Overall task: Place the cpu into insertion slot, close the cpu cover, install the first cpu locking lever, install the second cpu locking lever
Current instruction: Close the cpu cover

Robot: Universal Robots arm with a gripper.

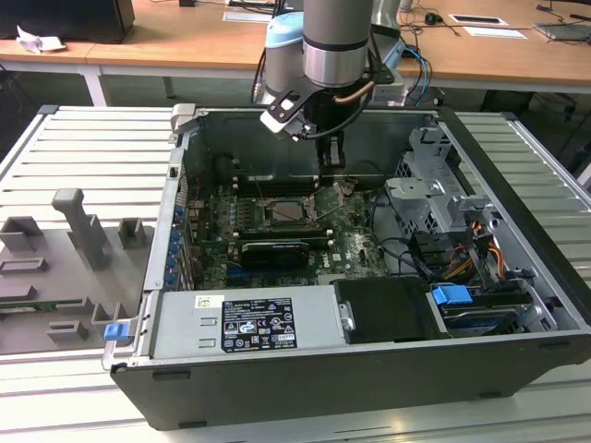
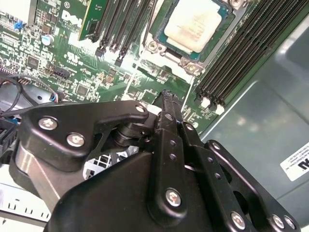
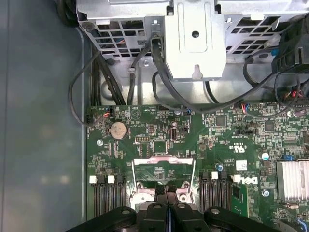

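The cpu (image 2: 194,21), a square chip with a silvery-beige top, lies seated in the socket (image 1: 286,213) on the green motherboard. The cpu cover (image 3: 164,160), a thin silvery frame with a square opening, is swung open away from the socket, and green board shows through it. In the exterior view the cpu cover (image 1: 330,197) stands tilted just to the right of the socket. My gripper (image 3: 166,189) is shut, its black fingertips pressed together above the cover. They do not pinch its edge. In the exterior view the gripper (image 1: 332,169) hangs just above the cover.
The open computer case has a metal drive cage (image 1: 429,189) with cables on the exterior view's right. A power supply (image 1: 245,323) lies along the front. A black card (image 1: 274,251) sits in front of the socket, with memory slots (image 2: 241,53) beside it. Grey fixtures (image 1: 83,231) stand outside the case.
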